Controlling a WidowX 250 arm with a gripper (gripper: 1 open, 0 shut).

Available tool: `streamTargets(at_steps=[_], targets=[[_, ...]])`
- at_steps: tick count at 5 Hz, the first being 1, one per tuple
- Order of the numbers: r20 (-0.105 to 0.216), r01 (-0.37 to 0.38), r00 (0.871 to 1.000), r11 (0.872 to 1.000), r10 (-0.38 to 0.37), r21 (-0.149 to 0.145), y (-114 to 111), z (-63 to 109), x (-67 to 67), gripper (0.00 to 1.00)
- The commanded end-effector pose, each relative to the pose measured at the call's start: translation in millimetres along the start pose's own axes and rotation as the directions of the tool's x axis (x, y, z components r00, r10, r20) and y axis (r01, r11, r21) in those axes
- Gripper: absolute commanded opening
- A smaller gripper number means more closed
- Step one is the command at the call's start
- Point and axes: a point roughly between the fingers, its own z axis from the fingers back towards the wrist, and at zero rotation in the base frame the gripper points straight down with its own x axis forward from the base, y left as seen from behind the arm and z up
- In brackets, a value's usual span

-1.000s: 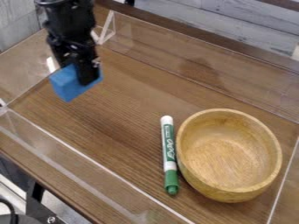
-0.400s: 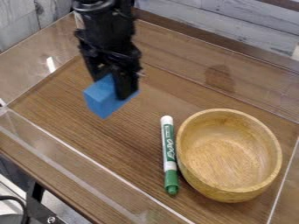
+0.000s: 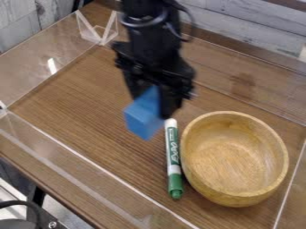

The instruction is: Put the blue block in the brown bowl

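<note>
My gripper [image 3: 157, 97] is shut on the blue block [image 3: 146, 118], which hangs in the air above the wooden table, just left of the marker's white end. The black arm comes down from the top middle of the view. The brown bowl [image 3: 234, 157] sits at the lower right, round, light wood with a thick rim, nothing inside it. The block is to the left of the bowl, not over it.
A green-and-white marker [image 3: 173, 157] lies between the block and the bowl, pointing toward the front edge. Clear acrylic walls [image 3: 72, 152] fence the wooden tabletop [image 3: 72, 98] on all sides.
The gripper has carried the blue block from the far left of the table rightward and toward the front, closer to the bowl. Bowl and marker have not moved.
</note>
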Motion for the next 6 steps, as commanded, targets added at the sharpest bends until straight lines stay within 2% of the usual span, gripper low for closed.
streamTargets(at_steps=[1,2,3,6], targets=[[0.055,-0.004,0.999,1.000,0.004,0.005,-29.5,4.1,10.3,0.00],[0.065,0.005,0.998,1.000,-0.005,0.003,-52.8,-3.2,13.2,0.00],[0.068,0.009,0.998,1.000,-0.009,0.005,-59.6,-7.3,13.2,0.00],[0.069,0.021,0.997,1.000,-0.020,-0.010,-59.7,-13.5,17.7,0.00]])
